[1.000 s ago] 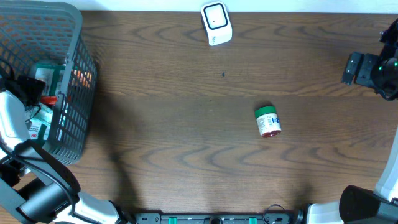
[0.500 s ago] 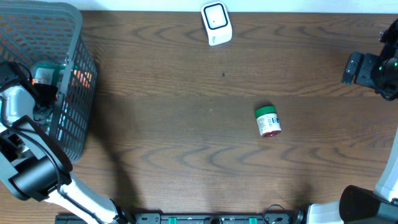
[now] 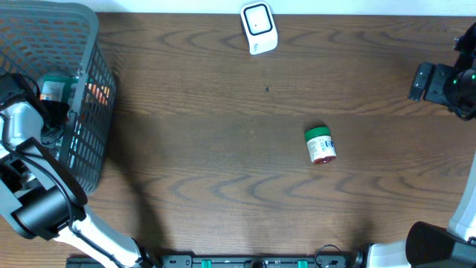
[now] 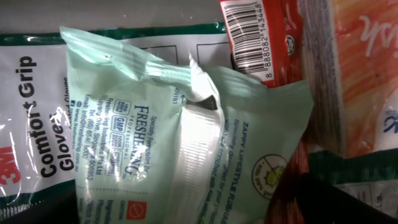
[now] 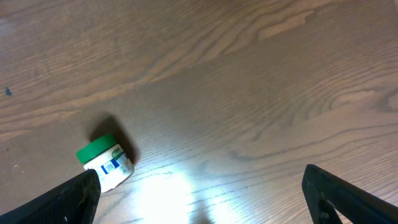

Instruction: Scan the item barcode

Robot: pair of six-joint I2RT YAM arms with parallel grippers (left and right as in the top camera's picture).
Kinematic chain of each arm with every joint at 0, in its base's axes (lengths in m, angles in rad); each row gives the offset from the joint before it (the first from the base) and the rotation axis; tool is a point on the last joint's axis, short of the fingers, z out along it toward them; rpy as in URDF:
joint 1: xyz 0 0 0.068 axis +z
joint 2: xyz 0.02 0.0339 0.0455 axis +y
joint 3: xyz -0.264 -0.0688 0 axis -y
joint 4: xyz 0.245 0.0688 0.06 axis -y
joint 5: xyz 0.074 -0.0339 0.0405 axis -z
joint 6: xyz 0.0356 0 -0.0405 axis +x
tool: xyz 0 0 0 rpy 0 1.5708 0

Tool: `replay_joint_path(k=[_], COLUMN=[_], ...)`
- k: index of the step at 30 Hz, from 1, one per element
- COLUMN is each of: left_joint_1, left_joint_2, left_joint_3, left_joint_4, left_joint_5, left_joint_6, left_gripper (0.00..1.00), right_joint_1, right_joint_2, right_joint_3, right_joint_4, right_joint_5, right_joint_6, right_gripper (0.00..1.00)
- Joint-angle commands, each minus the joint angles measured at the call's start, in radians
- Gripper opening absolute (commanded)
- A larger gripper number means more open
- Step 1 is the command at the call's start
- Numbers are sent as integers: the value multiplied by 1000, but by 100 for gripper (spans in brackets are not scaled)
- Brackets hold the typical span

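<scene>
My left gripper (image 3: 50, 112) reaches down into the grey basket (image 3: 89, 89) at the table's left edge. In the left wrist view it hangs open just over a pale green wipes packet (image 4: 186, 130), with its dark fingertips (image 4: 311, 199) at the bottom corners on either side of the packet. A red packet with a barcode (image 4: 258, 37) lies behind it. A white scanner (image 3: 258, 27) stands at the back centre. My right gripper (image 5: 205, 205) is open and empty above the table at the far right (image 3: 425, 82).
A small jar with a green lid (image 3: 320, 145) lies on its side on the wood, at the lower left of the right wrist view (image 5: 104, 163). A white and green glove pack (image 4: 31, 124) and an orange pack (image 4: 367, 68) crowd the basket.
The left arm moved down and further into the basket a second ago, then held still. The right arm and the jar have not moved.
</scene>
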Motion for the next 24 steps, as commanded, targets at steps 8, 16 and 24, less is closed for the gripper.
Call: replay_joint_path(k=[8,16,24], left_joint_1=[5,6,6], left_joint_2=[49,50,100], left_joint_3=[-10,53,53], left_joint_4=[-26,-132,-131], left_joint_5=[51,40,8], left_joint_6=[86,61,35], left_gripper=[100,100,100], right_joint_1=[-3,-3,-3], right_joint_2=[3,3,3], right_joint_3=[11,11,11], right_joint_4=[0,0,0], right_joint_5=[-1,-1,-1], right_joint_6=[15,15,15], right_gripper=[99,99,99])
